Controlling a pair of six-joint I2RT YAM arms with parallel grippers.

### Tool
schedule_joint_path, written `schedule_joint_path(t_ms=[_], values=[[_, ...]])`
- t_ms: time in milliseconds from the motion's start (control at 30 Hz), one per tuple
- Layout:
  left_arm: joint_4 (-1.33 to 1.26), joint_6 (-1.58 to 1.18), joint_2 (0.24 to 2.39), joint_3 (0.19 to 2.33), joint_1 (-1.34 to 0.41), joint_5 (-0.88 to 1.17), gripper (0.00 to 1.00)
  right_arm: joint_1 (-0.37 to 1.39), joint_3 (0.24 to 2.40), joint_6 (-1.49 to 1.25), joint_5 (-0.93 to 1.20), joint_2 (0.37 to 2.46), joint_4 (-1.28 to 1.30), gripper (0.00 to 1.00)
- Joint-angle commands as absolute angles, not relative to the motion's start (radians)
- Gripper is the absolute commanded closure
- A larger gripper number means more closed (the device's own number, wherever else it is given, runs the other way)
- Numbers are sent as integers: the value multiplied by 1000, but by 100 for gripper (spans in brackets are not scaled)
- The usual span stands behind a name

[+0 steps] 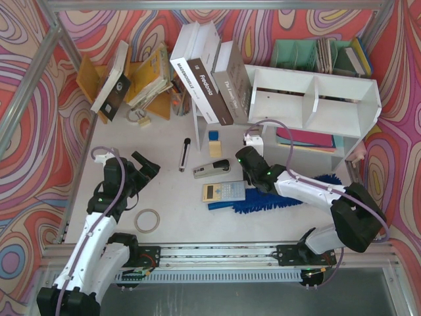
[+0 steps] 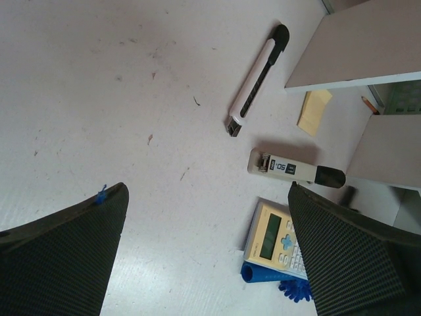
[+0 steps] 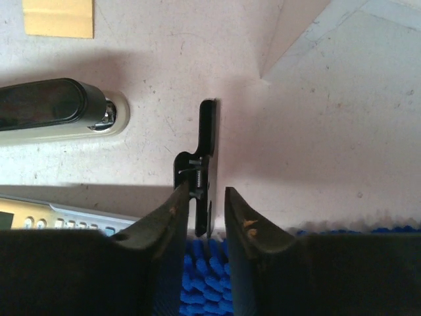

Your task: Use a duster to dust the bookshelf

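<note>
the duster (image 1: 260,203) – fluffy bright blue noodle bristles – lies flat on the white table (image 1: 164,191), in front of the boxy white wooden bookshelf (image 1: 342,118). the right pincer (image 3: 205,197) hangs just above its head, dark fingers parted by 1 narrow slit, gripping nothing. the left pincer (image 2: 207,250), well apart, gapes wide – empty.

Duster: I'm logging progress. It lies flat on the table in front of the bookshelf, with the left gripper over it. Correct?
No. The duster does lie flat on the table in front of the bookshelf, but it is the right gripper over it, not the left. The top external view shows this; the left gripper stands open off to the side.
</note>
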State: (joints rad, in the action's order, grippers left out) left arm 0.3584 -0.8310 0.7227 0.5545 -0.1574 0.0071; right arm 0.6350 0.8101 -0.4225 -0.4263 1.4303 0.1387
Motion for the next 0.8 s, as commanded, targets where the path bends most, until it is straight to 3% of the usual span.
schedule_joint_path(t_ms=[0, 67, 133, 300, 767], values=[[364, -841, 734, 546, -160, 22, 2, 640, 829, -435, -431, 1423, 129, 54], [366, -838, 745, 554, -161, 37, 3, 640, 837, -453, -426, 1413, 152, 42], [362, -835, 756, 561, -166, 55, 3, 640, 843, -470, -411, 1398, 178, 38], [345, -840, 779, 573, -235, 51, 3, 640, 839, -555, -339, 1327, 243, 38], [119, -900, 1065, 617, -665, -111, 4, 638, 716, -708, -125, 1254, 196, 38]])
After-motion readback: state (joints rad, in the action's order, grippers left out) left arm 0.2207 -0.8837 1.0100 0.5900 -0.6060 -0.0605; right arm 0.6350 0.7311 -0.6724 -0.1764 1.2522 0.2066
